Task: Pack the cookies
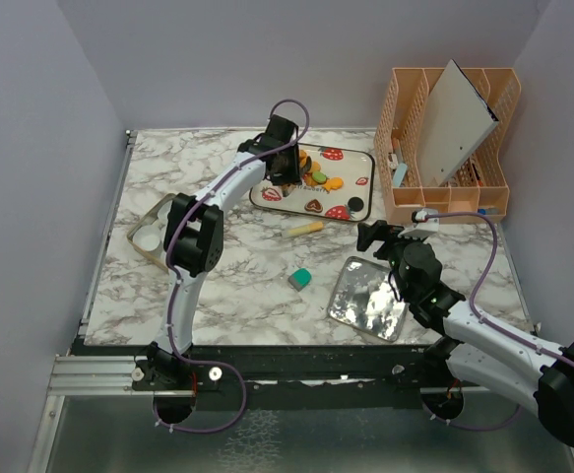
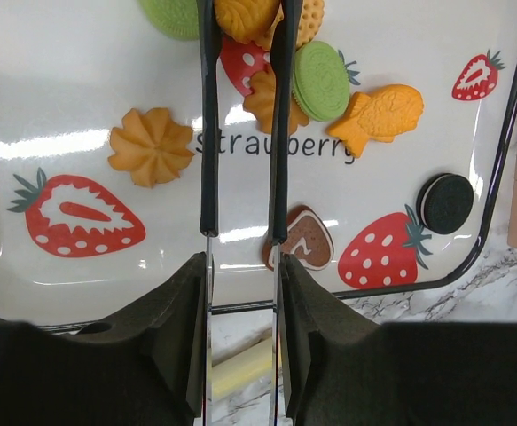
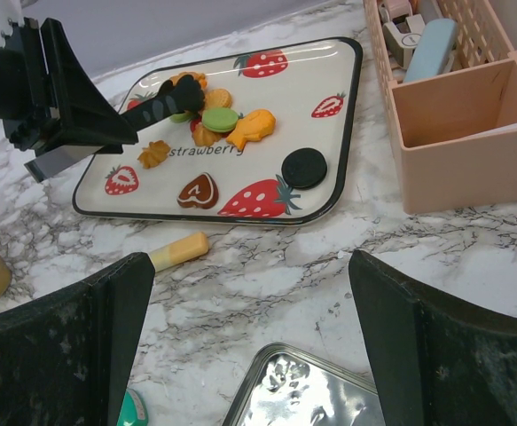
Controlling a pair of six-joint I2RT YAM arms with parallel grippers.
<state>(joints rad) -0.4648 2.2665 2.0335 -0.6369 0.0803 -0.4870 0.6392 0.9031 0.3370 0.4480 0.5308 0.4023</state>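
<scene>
Left wrist view, left hand point(image 2: 242, 266) clamped on tongs point(image 2: 207, 133), tips astride orange cookie point(image 2: 245, 16), right hand point(image 3: 249, 262) apart

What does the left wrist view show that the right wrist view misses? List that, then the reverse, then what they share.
Left wrist only: how the left gripper clamps the thin shanks of the black-tipped metal tongs.
Right wrist only: the open right gripper, the peach plastic organiser and the shiny metal tin.
Both: the white strawberry-print tray, the brown heart cookie, the black round sandwich cookie, the yellow stick and the tongs' black tips.
</scene>
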